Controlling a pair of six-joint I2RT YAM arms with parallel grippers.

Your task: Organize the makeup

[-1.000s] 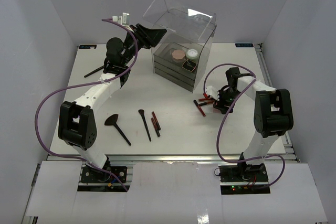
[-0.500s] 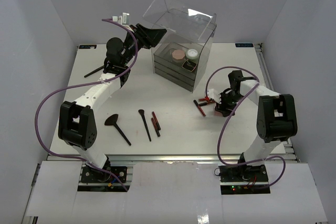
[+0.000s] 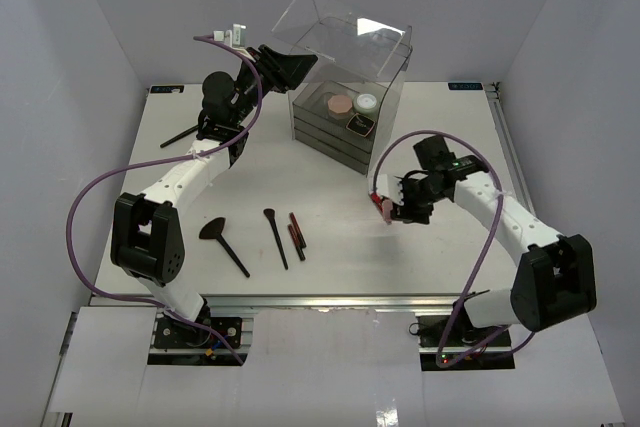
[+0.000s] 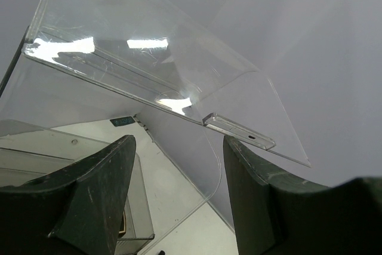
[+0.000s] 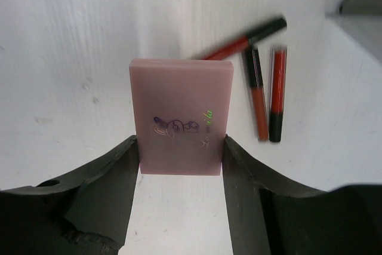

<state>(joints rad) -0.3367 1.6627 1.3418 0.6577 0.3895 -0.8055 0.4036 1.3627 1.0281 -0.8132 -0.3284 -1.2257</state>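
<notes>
Swinging leftward, the right gripper [image 5: 181,150] is clamping a flat pink rectangular plastic compact [image 5: 181,111] just left of thin red-and-black sticks [image 5: 258,97]; the left gripper [image 4: 177,147] is gaping, unloaded, by the far clear plastic lid [image 4: 149,58].

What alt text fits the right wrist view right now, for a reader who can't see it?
The right gripper clamps a pink rectangular compact between its fingers, printed face toward the camera. Beyond it, three red-and-black sticks lie on the white table at upper right, one of them blurred.
</notes>
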